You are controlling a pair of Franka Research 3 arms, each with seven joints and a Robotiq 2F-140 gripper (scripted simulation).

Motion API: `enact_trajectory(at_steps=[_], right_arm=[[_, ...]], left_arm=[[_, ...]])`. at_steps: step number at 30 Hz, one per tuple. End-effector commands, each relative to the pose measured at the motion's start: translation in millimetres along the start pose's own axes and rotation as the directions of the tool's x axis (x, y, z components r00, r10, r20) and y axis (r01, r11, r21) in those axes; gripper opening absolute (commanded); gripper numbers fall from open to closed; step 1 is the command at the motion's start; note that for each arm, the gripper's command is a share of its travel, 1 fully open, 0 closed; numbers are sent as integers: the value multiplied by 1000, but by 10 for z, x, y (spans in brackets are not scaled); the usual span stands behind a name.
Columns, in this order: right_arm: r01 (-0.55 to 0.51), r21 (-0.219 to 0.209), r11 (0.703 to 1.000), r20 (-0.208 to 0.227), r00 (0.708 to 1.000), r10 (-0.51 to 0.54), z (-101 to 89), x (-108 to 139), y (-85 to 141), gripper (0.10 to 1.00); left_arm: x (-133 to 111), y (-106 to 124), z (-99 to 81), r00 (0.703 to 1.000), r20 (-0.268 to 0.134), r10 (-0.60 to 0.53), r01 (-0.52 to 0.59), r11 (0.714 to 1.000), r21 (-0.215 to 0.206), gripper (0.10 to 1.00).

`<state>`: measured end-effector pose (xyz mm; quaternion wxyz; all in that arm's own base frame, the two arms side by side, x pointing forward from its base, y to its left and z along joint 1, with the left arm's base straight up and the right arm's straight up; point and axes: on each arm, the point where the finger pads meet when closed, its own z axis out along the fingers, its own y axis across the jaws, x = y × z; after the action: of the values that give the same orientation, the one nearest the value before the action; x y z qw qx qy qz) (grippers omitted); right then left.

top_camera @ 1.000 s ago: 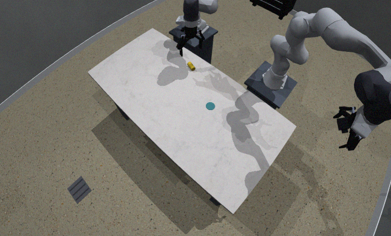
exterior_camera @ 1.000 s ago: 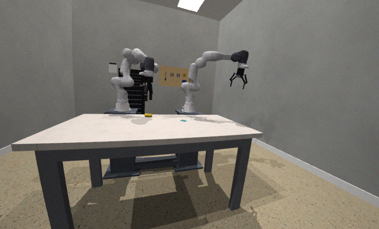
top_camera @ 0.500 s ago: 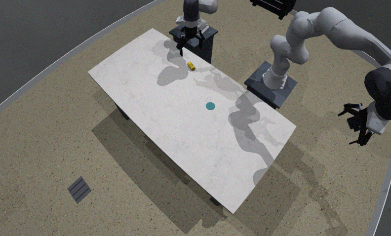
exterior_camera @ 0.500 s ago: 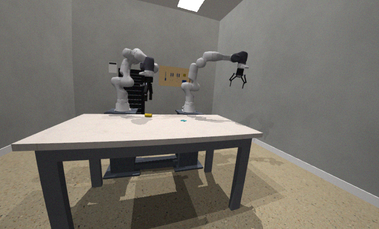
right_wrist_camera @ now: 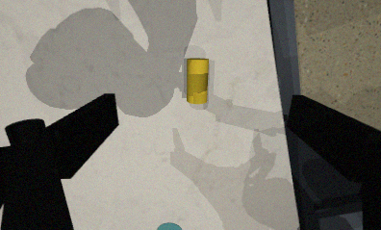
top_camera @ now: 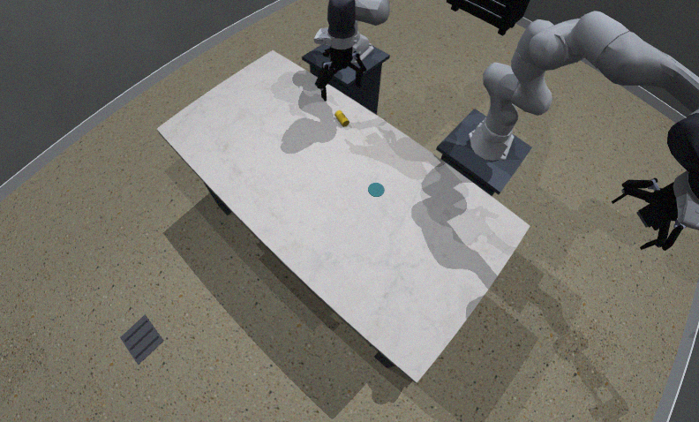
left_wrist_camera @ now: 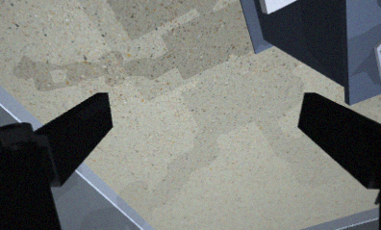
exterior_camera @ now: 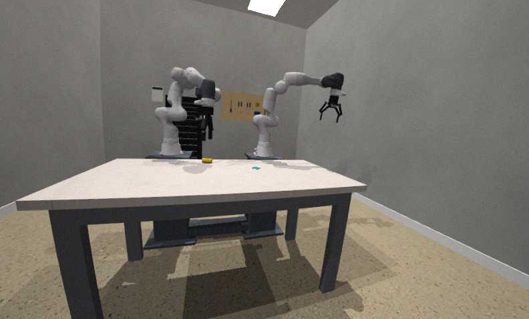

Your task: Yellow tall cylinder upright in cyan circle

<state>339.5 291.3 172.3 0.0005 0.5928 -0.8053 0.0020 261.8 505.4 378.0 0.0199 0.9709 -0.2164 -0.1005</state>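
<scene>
The yellow cylinder (top_camera: pixel 341 117) (exterior_camera: pixel 206 160) (right_wrist_camera: pixel 197 80) lies on its side on the white table (top_camera: pixel 267 190) (exterior_camera: pixel 155 186) (right_wrist_camera: pixel 130 184), near the edge by the robot bases. The flat cyan circle (top_camera: pixel 376 190) (exterior_camera: pixel 255 167) lies nearer the table's middle; only part of it shows at the bottom of the right wrist view (right_wrist_camera: pixel 169 226). My right gripper (top_camera: pixel 341 88) (exterior_camera: pixel 206 138) (right_wrist_camera: pixel 202 110) is open and empty, high above the table edge near the cylinder. My left gripper (top_camera: pixel 627 224) (exterior_camera: pixel 328 120) (left_wrist_camera: pixel 205 110) is open and empty, high over the floor beyond the table's end, far from both.
Two dark pedestals (top_camera: pixel 459 164) (top_camera: pixel 373 82) bear the arms along one long table edge. A black cabinet (top_camera: pixel 490 2) stands behind them. Walls surround the area, and the left wrist view shows floor (left_wrist_camera: pixel 207 136) and part of a pedestal (left_wrist_camera: pixel 308 44). Arm shadows cross the table.
</scene>
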Motion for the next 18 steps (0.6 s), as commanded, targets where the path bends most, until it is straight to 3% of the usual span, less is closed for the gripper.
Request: enact_trajectory(at_steps=[1, 18], right_arm=[[-6, -1, 1000, 2, 1000, 6, -8, -9, 5, 1000], [-6, -1, 1000, 2, 1000, 6, -8, -9, 5, 1000]], left_arm=[[-65, -7, -1, 996, -13, -85, 85, 996, 5, 1000], [-599, 37, 40, 950, -54, -308, 308, 951, -11, 1000]])
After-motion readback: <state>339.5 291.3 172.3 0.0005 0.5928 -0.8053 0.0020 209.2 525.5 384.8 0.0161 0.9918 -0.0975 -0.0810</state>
